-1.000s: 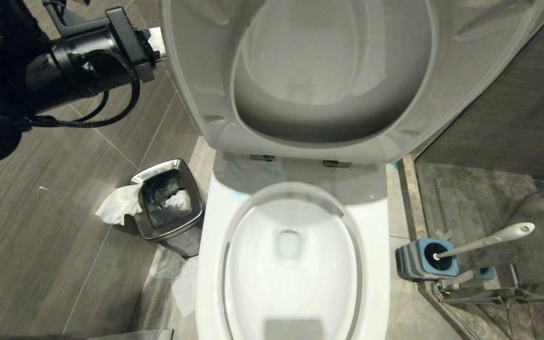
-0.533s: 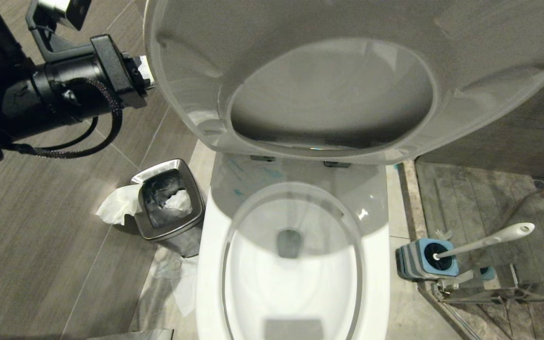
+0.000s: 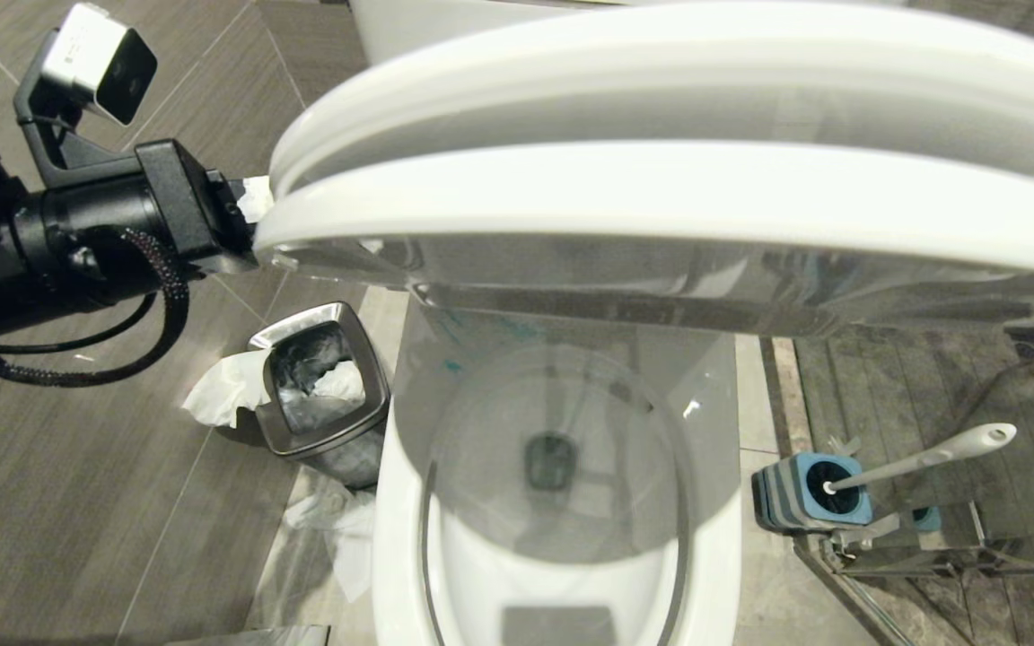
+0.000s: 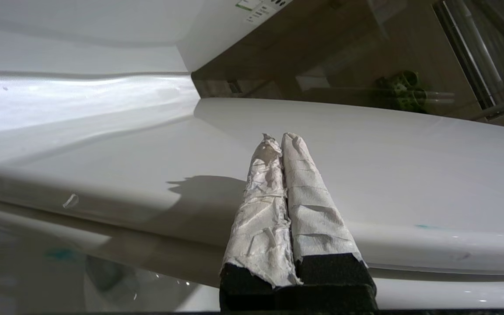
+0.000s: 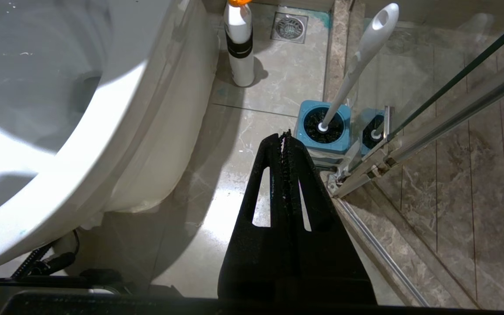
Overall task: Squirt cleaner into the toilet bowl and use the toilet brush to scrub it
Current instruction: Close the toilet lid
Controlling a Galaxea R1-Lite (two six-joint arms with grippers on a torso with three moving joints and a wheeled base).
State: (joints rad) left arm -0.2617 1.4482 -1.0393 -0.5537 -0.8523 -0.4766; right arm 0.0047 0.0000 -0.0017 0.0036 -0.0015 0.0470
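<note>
The toilet bowl point(image 3: 562, 502) is filling the middle of the head view, its oval basin lying open toward the robot and partly shaded by the seat and lid point(image 3: 679, 179), which are hanging half-lowered across the top of the picture. Faint turquoise smears of the cleaner point(image 3: 454, 366) are showing on the ceramic behind the basin.

The left hand point(image 4: 278, 144) is pressing against the upper face of the lid at its left edge, its paper-wrapped fingers point(image 4: 309, 205) clenched together and gripping nothing; the lid and seat look to be coming down under it. The right hand point(image 5: 286, 136) is hanging low beside the bowl's right flank, its black fingers likewise clenched and empty.

The toilet brush point(image 3: 921, 459) is standing in its blue-grey holder point(image 3: 804, 493) on the floor to the right of the bowl, close against the glass shower frame point(image 5: 435, 131). Its handle is leaning away from the bowl, the rounded end up and out to the right, the bristle head sunk in the holder. In the right wrist view the brush is lying just ahead of the right hand, so the right arm is plainly the nearer one for it; the left is on the far side of the toilet.

A white bottle point(image 5: 239, 43) is standing on the floor behind the bowl, and a small steel bin point(image 3: 319, 386) on the left.
</note>
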